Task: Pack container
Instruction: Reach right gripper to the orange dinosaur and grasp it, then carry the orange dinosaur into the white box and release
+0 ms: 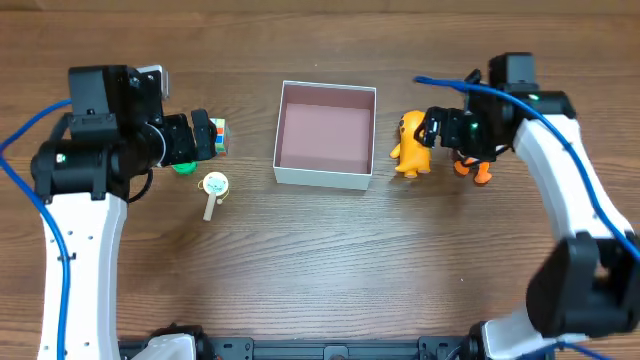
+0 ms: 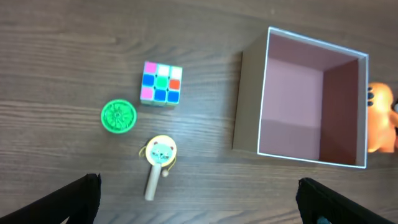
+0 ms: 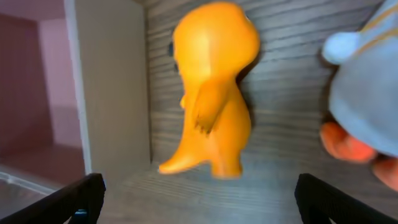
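The container [image 1: 361, 95] is a square white-walled box with a pinkish-brown inside, at the table's middle; it also shows in the left wrist view [image 2: 249, 106] and the right wrist view [image 3: 112, 87]. It holds nothing. An orange dinosaur toy [image 1: 409, 143] stands just right of it, also in the right wrist view [image 3: 214, 93]. A grey toy with orange feet [image 3: 367, 93] is beside it. My right gripper [image 1: 432, 127] is open above the orange toy. My left gripper [image 1: 205, 137] is open over a colour cube [image 2: 161, 83], a green disc [image 2: 118, 116] and a small rattle [image 2: 160, 155].
The rattle [image 1: 214, 188] lies on the wood left of the container. The cube [image 1: 219, 136] and green disc [image 1: 184, 167] are partly hidden under my left arm. A blue cable [image 1: 445, 83] runs along the right arm.
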Motion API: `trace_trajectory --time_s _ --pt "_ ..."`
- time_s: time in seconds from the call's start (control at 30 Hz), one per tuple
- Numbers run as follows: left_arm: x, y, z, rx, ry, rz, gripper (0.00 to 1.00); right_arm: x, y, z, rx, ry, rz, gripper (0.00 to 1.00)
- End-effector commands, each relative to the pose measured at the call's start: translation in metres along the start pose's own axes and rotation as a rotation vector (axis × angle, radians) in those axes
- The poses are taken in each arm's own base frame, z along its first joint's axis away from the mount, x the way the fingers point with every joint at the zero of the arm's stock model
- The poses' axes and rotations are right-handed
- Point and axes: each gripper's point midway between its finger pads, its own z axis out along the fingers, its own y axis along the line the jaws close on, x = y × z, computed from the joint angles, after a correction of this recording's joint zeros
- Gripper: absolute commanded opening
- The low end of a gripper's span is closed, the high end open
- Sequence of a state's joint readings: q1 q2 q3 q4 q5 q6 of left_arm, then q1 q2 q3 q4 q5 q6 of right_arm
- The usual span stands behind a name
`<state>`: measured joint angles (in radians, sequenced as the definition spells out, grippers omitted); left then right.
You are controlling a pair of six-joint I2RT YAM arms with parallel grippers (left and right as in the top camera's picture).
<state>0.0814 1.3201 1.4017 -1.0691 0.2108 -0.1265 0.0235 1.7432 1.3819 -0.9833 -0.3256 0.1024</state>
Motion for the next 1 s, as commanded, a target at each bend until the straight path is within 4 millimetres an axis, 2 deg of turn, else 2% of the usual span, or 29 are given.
trace_trajectory --time_s 0.0,0.13,0.17,0.23,0.3,0.4,0.43,0.53,0.63,0.7,0.77,0.83,0.87,0.9,0.97 --pt "-0.003 0.005 0.004 -0.012 0.018 0.006 1.00 -0.010 0.007 0.025 0.015 0.002 0.032 1.00" --pt "0.001 0.007 0.013 -0.016 0.057 -0.002 1.00 -0.014 0.011 0.052 0.055 0.003 -0.008 1.00" --pt "0.002 0.007 0.014 -0.017 0.064 -0.004 1.00 -0.014 0.010 0.056 0.071 0.003 -0.016 0.95" --pt "0.004 0.008 0.016 -0.018 0.075 -0.006 1.00 -0.014 0.003 0.066 0.126 0.003 -0.006 0.94" --pt "0.004 0.008 0.017 -0.019 0.078 -0.007 1.00 -0.011 -0.005 0.076 0.155 0.022 0.013 0.88" --pt "0.004 0.008 0.017 -0.019 0.078 -0.007 1.00 -0.005 -0.012 0.092 0.169 0.059 0.030 0.61" --pt "0.004 0.008 0.017 -0.019 0.078 -0.007 1.00 -0.004 -0.014 0.095 0.172 0.066 0.048 0.58" --pt "0.004 0.008 0.017 -0.019 0.077 -0.007 1.00 -0.002 -0.015 0.097 0.174 0.074 0.053 0.37" --pt "0.004 0.008 0.017 -0.019 0.077 -0.007 1.00 -0.006 -0.013 0.082 0.193 0.045 0.046 0.36" --pt "0.004 0.008 0.017 -0.018 0.077 -0.007 1.00 -0.012 -0.009 0.060 0.209 -0.004 0.035 0.35" --pt "0.004 0.008 0.017 -0.018 0.077 -0.007 1.00 -0.018 0.004 0.025 0.190 -0.067 0.020 0.31" --pt "0.004 0.008 0.017 -0.018 0.077 -0.007 1.00 -0.018 0.022 -0.014 0.167 -0.119 0.020 0.24" --pt "0.004 0.008 0.017 -0.018 0.077 -0.007 1.00 -0.015 0.034 -0.032 0.139 -0.139 0.019 0.16" --pt "0.004 0.008 0.017 -0.018 0.077 -0.007 1.00 -0.009 0.046 -0.044 0.104 -0.148 0.020 0.12" --pt "0.004 0.008 0.017 -0.018 0.077 -0.007 1.00 0.006 0.086 -0.066 -0.027 -0.158 -0.023 0.12"
